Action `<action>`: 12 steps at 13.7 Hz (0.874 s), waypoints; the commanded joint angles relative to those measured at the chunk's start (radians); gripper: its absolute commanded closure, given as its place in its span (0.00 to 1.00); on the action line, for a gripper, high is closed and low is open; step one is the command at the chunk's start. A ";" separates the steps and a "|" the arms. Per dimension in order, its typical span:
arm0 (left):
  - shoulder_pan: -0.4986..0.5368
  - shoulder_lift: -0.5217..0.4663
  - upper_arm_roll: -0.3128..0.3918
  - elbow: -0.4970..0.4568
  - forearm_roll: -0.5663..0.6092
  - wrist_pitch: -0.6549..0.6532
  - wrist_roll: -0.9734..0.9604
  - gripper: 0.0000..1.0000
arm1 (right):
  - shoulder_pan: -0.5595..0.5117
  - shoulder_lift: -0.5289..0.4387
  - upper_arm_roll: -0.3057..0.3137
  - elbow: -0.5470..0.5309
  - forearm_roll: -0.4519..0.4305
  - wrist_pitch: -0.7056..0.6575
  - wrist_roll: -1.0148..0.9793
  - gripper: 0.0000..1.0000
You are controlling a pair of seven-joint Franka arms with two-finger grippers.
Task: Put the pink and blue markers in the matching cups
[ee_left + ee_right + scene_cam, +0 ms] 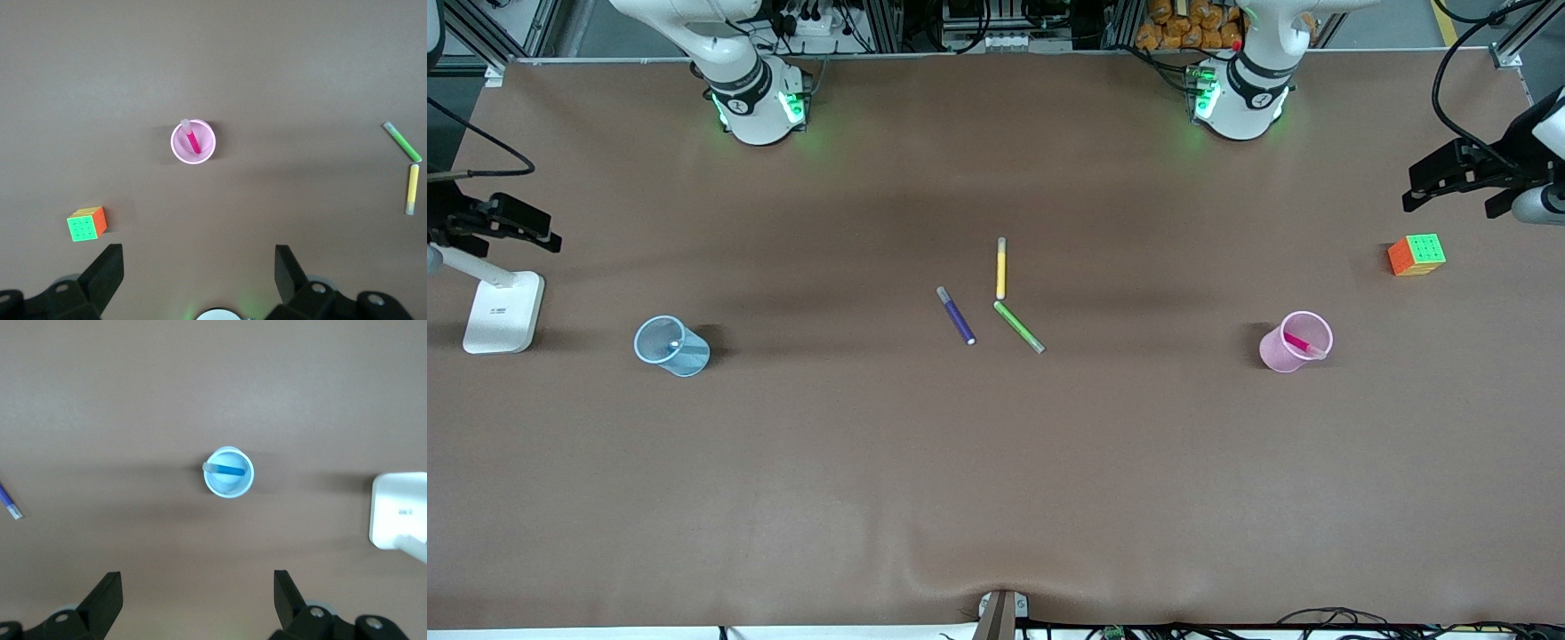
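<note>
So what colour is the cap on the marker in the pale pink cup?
Paler pink, nearly white, on the magenta-pink marker; the left wrist view shows it best.

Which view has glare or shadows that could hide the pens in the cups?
Front view: even light, green glow at the arm bases only; the pink cup and blue cup each cast a short, soft shadow on the table, and the blue pen is hard to see in its cup. Left wrist view: pink pen clear. Right wrist view: blue pen clear, no glare.
</note>
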 commanded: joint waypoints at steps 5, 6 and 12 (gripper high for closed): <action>-0.005 0.006 -0.009 0.024 0.026 -0.015 -0.005 0.00 | -0.017 -0.026 0.035 0.011 -0.021 -0.075 0.151 0.00; -0.005 0.008 -0.009 0.024 0.024 -0.015 -0.005 0.00 | -0.016 -0.026 0.035 0.015 -0.021 -0.071 0.149 0.00; 0.001 0.006 -0.009 0.024 0.013 -0.015 -0.003 0.00 | -0.017 -0.026 0.033 0.020 -0.014 -0.069 0.143 0.00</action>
